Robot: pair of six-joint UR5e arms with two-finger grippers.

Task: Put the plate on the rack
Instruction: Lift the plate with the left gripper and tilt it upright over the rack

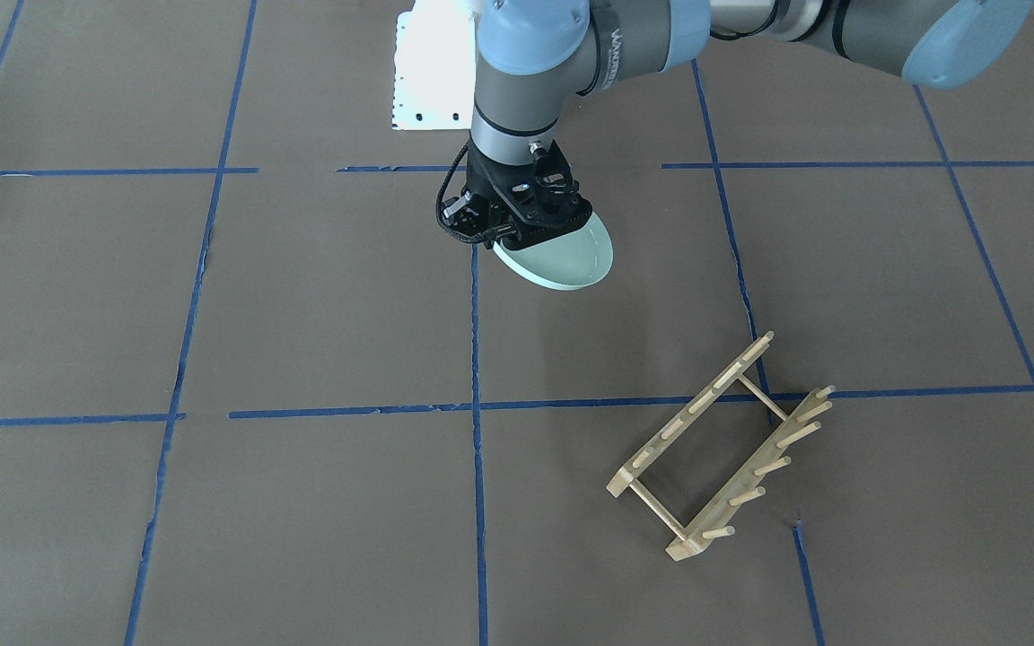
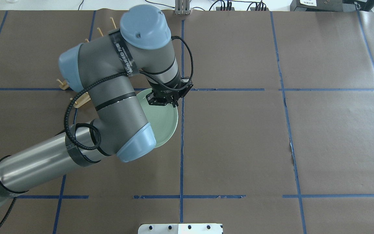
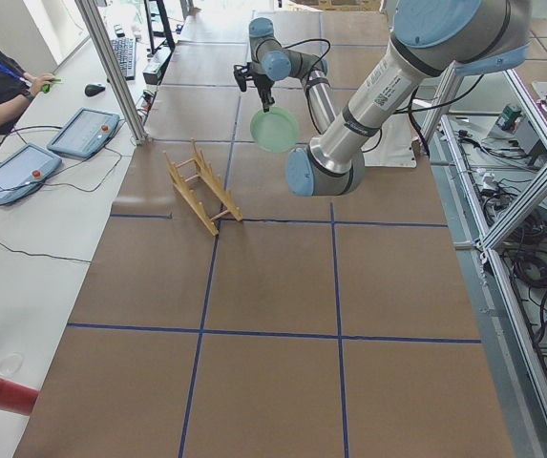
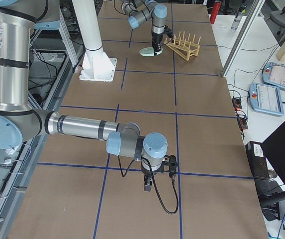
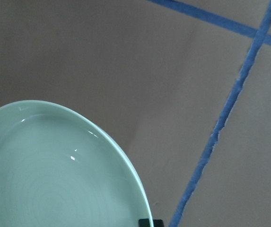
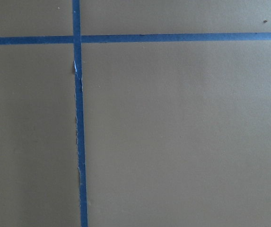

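My left gripper [image 1: 530, 235] is shut on the rim of the pale mint-green plate [image 1: 571, 256] and holds it tilted just over the table's middle. The plate also shows in the overhead view [image 2: 165, 125], the left wrist view [image 5: 55, 175] and the left side view [image 3: 275, 129]. The light-wood rack [image 1: 719, 444] stands empty on the table, apart from the plate and towards the operators' side. In the overhead view the left arm hides most of the rack [image 2: 80, 100]. My right gripper [image 4: 158, 175] hangs low over bare table far off; it is wide open.
A white mounting plate [image 1: 432, 72] lies at the robot's edge of the table. Blue tape lines [image 6: 77, 118] cross the brown paper. A red cylinder [image 3: 1, 393] and tablets [image 3: 84, 131] lie on the side bench beyond the table's edge.
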